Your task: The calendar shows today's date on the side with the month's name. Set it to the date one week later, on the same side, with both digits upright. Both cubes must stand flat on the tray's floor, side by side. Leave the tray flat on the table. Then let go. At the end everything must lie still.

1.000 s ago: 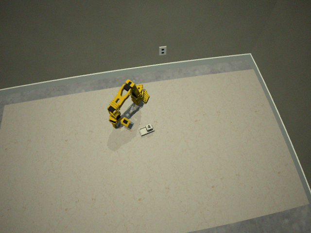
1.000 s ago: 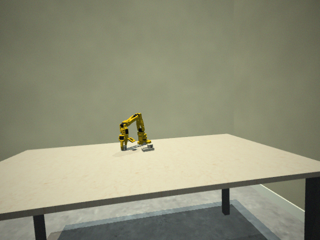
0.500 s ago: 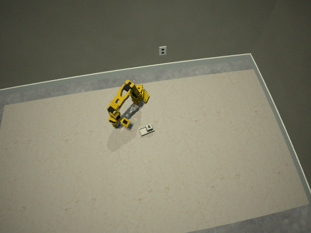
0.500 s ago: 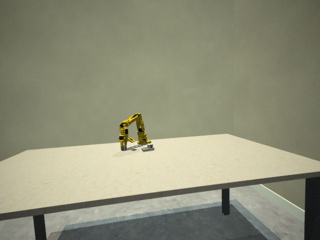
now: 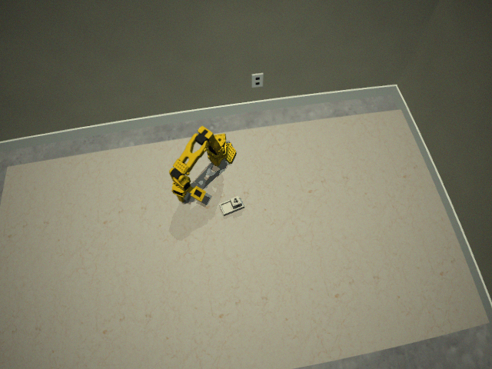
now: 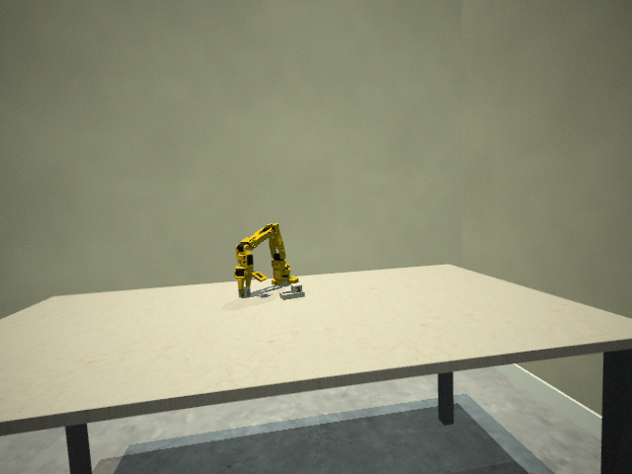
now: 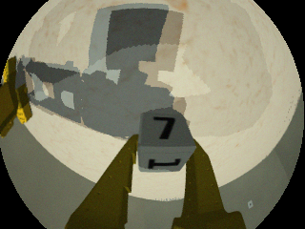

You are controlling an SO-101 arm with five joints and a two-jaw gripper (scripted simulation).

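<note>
The small arm point(image 5: 190, 155) point(image 6: 260, 234) is bright yellow with black joint blocks, slotted links and dot-patterned plates.
</note>
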